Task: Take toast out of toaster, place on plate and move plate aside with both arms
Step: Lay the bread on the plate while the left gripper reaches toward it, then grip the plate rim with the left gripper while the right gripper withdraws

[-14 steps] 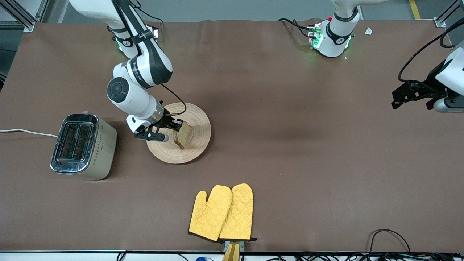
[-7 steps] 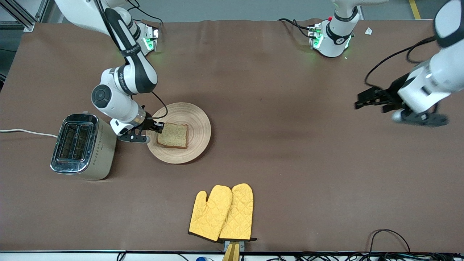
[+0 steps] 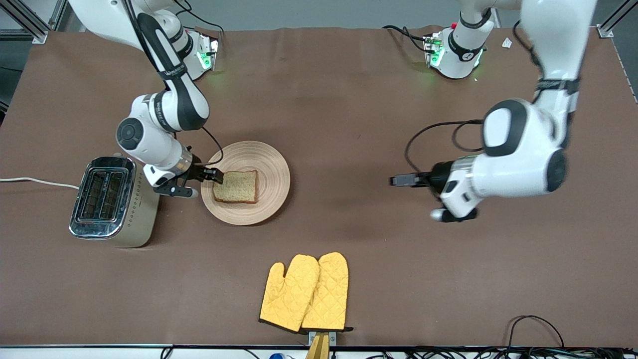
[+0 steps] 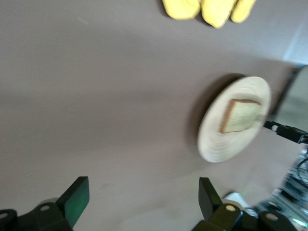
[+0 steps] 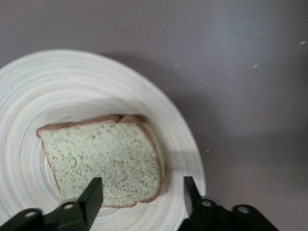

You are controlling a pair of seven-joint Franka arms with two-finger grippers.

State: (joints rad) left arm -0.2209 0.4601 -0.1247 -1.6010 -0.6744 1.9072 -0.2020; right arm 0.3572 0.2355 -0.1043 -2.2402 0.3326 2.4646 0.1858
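**Toast down on the plate, second arm on its way in**

Toast, a square light-brown slice with a darker crust, now lies flat on the round pale wooden plate, left of centre in the front view. A second ago it stood on edge in the right gripper; that gripper has since let go and drawn back to the plate's rim on the side toward the chrome-topped cream toaster. Its jaws stand apart around nothing (the right wrist view shows both fingers clear of the slice). So the placing looks done, and moving the plate aside is what remains.

The right arm reaches down from the upper left, its wrist bent low between toaster and plate. The left arm has swung in from the right edge, and the left gripper now hangs over bare brown table, well apart from the plate, pointing toward it, fingers wide open and empty. Two yellow quilted oven mitts lie at lower centre.
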